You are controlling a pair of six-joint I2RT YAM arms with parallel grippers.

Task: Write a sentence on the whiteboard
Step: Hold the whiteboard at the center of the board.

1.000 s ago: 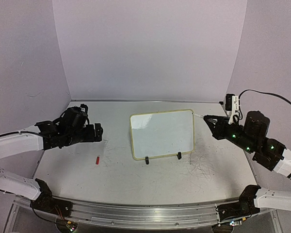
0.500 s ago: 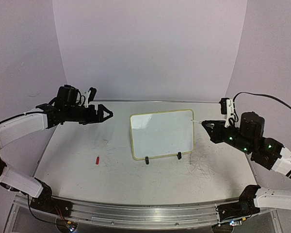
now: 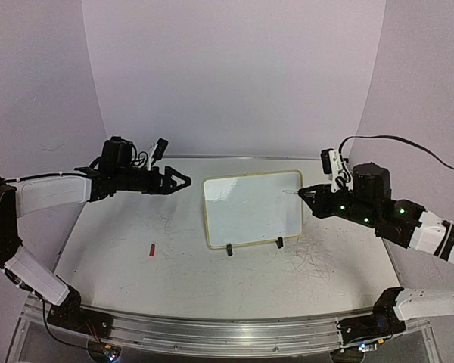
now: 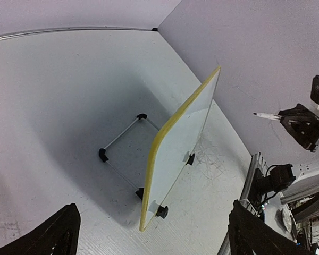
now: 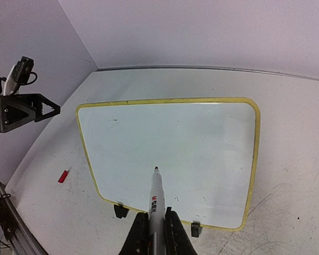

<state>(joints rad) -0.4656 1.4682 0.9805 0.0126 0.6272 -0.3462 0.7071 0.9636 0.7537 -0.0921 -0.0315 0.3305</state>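
The whiteboard [image 3: 253,208] stands tilted on small black feet at the middle of the table, its yellow rim all round. No sentence shows on its face [image 5: 170,138]. My right gripper [image 3: 309,194] is shut on a white marker [image 5: 156,196], whose tip points at the board's lower middle in the right wrist view and hovers by its right edge in the top view. My left gripper [image 3: 183,181] is open and hangs above the table, left of the board and aimed at it. The left wrist view shows the board [image 4: 181,143] nearly edge-on, with the marker [image 4: 266,115] beyond it.
A small red cap [image 3: 151,249] lies on the table left of the board. Dark scribbles [image 3: 314,261] mark the tabletop at the front right. Purple walls close in the back and sides. A metal rail [image 3: 212,333] runs along the near edge.
My left arm has risen and swung right toward the board, its gripper still open. My right gripper has carried the marker left, up to the board's right edge.
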